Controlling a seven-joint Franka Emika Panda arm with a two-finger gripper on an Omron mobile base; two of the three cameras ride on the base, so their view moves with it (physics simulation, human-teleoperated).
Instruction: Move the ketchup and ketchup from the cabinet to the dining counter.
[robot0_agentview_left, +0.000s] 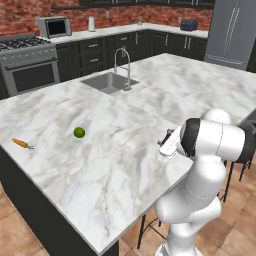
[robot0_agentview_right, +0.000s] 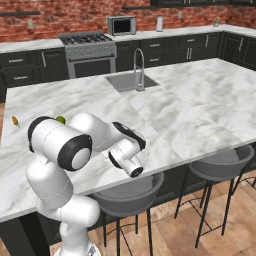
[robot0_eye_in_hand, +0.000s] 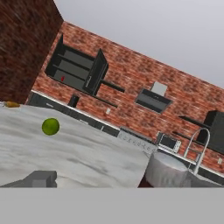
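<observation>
My gripper (robot0_agentview_left: 163, 144) hangs low over the near edge of the dining counter (robot0_agentview_left: 115, 170), a big veined marble island, and its jaws stand wide open. One grey fingertip (robot0_eye_in_hand: 42, 178) shows at the lower left of the hand view. Low right in that view, close up, sits a squat thing with a pale grey top (robot0_eye_in_hand: 167, 171) and a dark red edge; I cannot tell whether it is the maroon ketchup. On the far brick wall the black cabinet (robot0_eye_in_hand: 78, 70) stands with its door swung open, and the small red ketchup (robot0_eye_in_hand: 62, 78) sits on a shelf inside.
A green lime (robot0_agentview_left: 79, 132) and a carrot (robot0_agentview_left: 21, 143) lie on the island's left part. The steel sink (robot0_agentview_left: 107, 81) and arched faucet (robot0_agentview_left: 123, 62) are farther back. Bar stools (robot0_agentview_right: 220, 165) stand along the near side. A stove (robot0_agentview_left: 27, 62) lines the back wall.
</observation>
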